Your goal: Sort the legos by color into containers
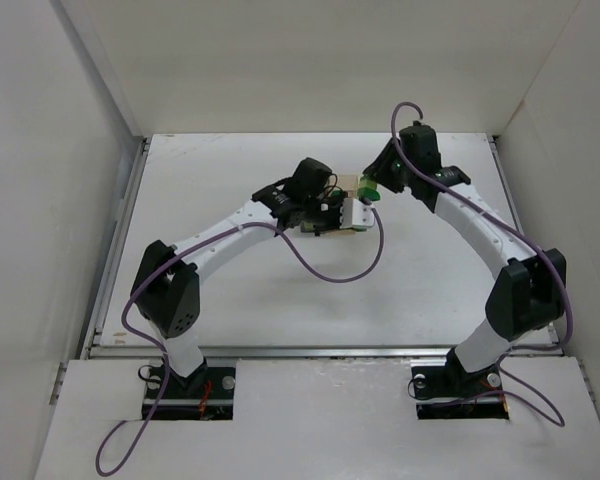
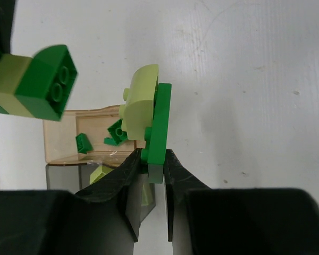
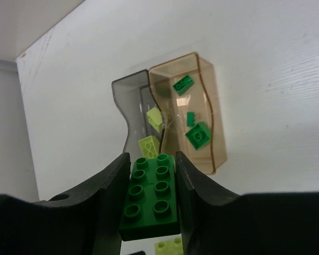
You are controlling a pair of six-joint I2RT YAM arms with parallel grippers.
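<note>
The two joined containers lie below both grippers: the amber box (image 3: 208, 143) holds three bright green legos (image 3: 198, 135), and the grey box (image 3: 128, 101) holds two pale yellow-green legos (image 3: 149, 144). My right gripper (image 3: 152, 159) is shut on a bright green eight-stud brick (image 3: 151, 199) with a pale brick (image 3: 167, 247) under it, held above the boxes. My left gripper (image 2: 153, 159) is shut on a green flat plate (image 2: 159, 127) with a pale curved piece (image 2: 138, 101) stuck to it. The right gripper's stack (image 2: 37, 85) hangs at the upper left there. In the top view both grippers (image 1: 330, 212) (image 1: 368, 192) meet over the boxes (image 1: 355, 215).
White walls enclose the white table (image 1: 430, 280) on the left, back and right. A purple cable (image 1: 330, 270) loops from the left arm over the table's middle. The amber box (image 2: 64, 138) and grey box (image 2: 61, 178) sit under my left fingers.
</note>
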